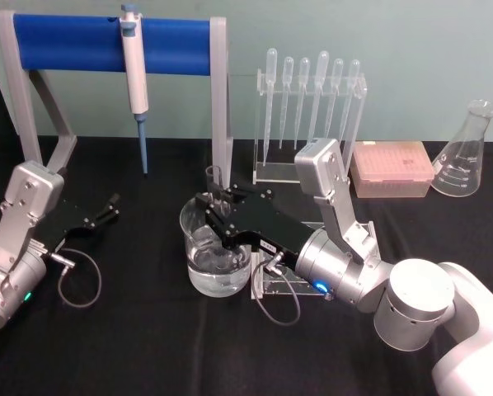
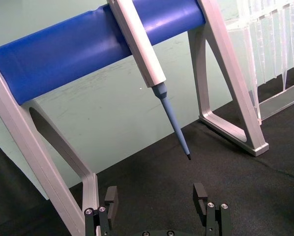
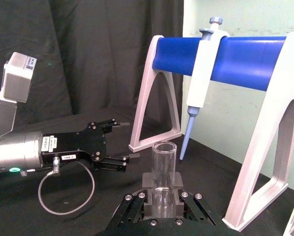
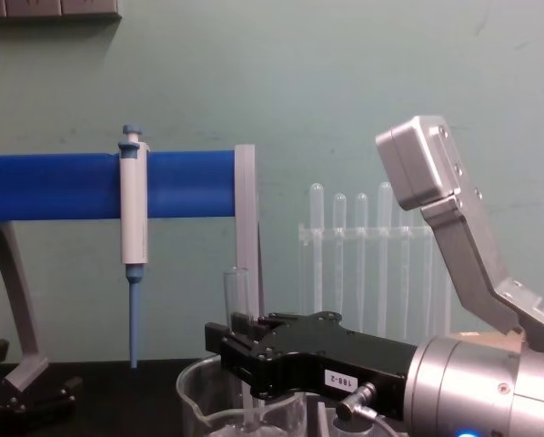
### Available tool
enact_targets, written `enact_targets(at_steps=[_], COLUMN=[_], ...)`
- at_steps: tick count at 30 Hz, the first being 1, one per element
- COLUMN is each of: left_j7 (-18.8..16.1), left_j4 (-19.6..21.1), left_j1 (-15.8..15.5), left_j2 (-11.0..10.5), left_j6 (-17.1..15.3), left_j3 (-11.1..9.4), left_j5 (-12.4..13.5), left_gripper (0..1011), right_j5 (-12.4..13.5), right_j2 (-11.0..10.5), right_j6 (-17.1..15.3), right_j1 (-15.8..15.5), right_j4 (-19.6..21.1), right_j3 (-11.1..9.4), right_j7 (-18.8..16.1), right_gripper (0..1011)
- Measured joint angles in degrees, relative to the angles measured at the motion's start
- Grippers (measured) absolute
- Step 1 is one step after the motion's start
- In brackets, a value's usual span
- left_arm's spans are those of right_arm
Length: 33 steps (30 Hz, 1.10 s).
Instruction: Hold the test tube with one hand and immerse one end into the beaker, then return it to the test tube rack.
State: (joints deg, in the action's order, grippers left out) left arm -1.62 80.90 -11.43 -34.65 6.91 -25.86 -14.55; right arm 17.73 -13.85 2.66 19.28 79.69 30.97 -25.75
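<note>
My right gripper [image 1: 217,213] is clamped on the test tube [image 1: 214,183], which stands upright directly over the beaker [image 1: 199,272], its lower end inside the rim. I cannot tell whether it meets the liquid. My left gripper [image 1: 108,208], fingers apart, hangs left of the beaker over the black table [image 1: 147,338]. Behind the beaker, a blue stand [image 1: 73,41] carries 1 pipette [image 1: 134,62].
</note>
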Motion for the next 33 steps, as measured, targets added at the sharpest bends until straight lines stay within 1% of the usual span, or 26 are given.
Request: enact_targets(at_steps=[33], left_j7=[0.0], left_j4=[0.0], left_j1=[0.0], left_j2=[0.0], left_j6=[0.0], left_j3=[0.0], left_j5=[0.0], left_gripper=[1000], right_j5=[0.0], right_j2=[0.0], right_j6=[0.0], right_j1=[0.0], right_j4=[0.0], right_j3=[0.0], right_j7=[0.0], right_gripper=[226])
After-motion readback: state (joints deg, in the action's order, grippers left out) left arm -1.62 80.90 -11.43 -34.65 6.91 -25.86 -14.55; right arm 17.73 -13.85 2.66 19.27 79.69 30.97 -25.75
